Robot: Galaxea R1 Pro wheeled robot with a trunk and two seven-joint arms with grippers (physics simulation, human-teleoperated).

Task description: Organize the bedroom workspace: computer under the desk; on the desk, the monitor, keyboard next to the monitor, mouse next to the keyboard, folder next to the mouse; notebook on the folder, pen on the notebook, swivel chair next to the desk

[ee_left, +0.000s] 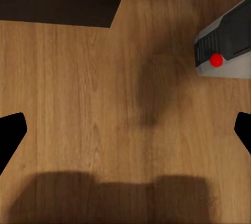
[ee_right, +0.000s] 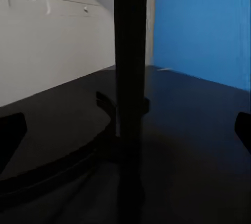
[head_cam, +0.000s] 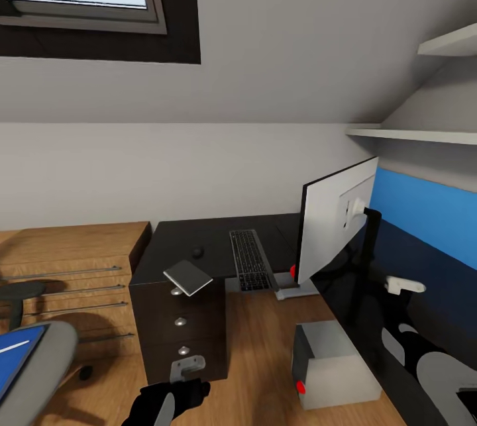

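On the desk, head view: keyboard, mouse, notebook, monitor; computer on floor | left wrist: my left hand wide over floor | right wrist: my right hand wide, facing monitor stand

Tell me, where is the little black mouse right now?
In the head view the mouse sits on the black desk, left of the keyboard and just behind the grey notebook at the desk's front edge.

The left gripper hangs low and near, pointing down, fingers spread wide apart. The right gripper reaches out far to the right, also open.
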